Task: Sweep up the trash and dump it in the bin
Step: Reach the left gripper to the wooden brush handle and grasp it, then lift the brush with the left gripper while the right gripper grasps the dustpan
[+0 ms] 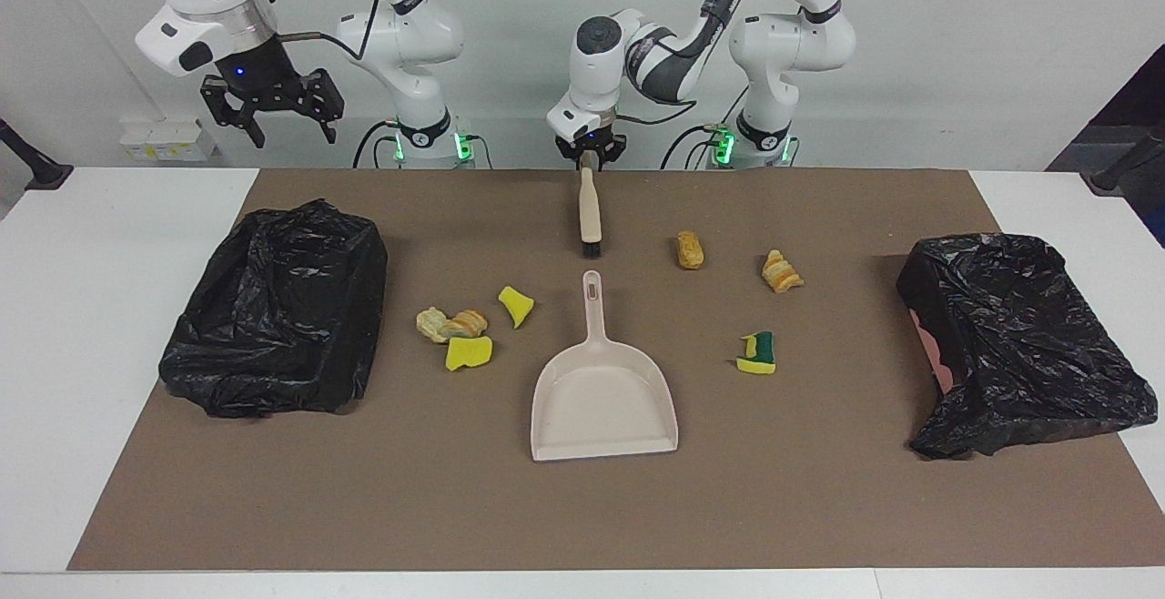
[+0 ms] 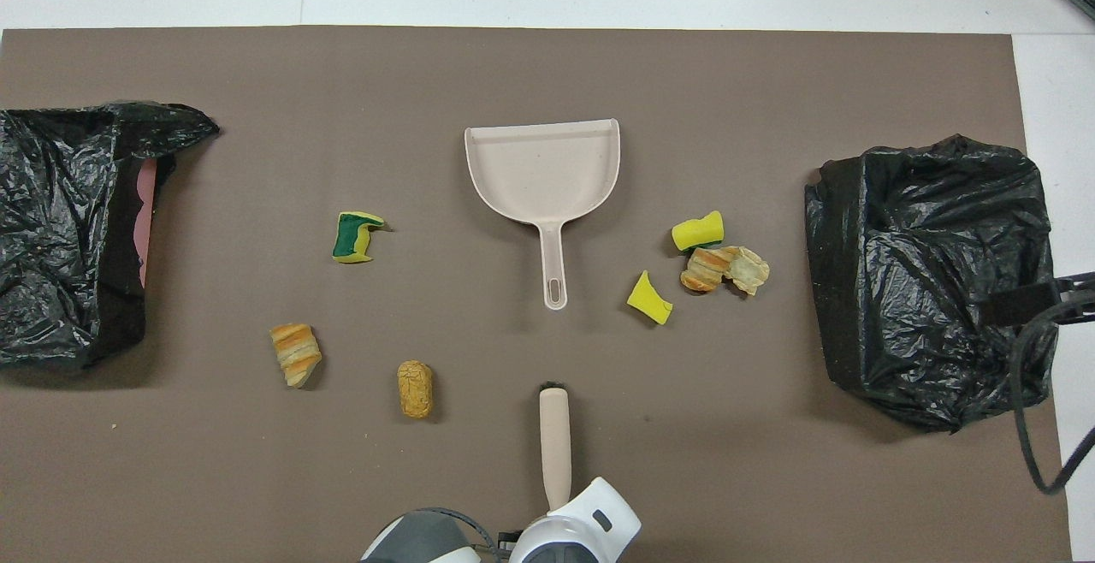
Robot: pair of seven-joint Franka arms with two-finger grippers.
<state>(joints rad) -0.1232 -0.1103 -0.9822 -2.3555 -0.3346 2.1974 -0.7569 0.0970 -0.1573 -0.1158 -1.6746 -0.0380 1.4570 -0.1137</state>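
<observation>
Bright even light, soft shadows, sharp pics, no glare.

You have a beige dustpan (image 1: 604,399) and a beige brush (image 1: 590,213) with black bristles on a brown mat (image 1: 582,508). Both bins (image 1: 278,308) (image 1: 1024,344) wear glossy black bags; one shows pink at its edge. Your scraps (image 1: 455,326) are yellow sponge, one with a green layer (image 1: 757,353), and tan lumps striped orange (image 1: 781,271).
</observation>
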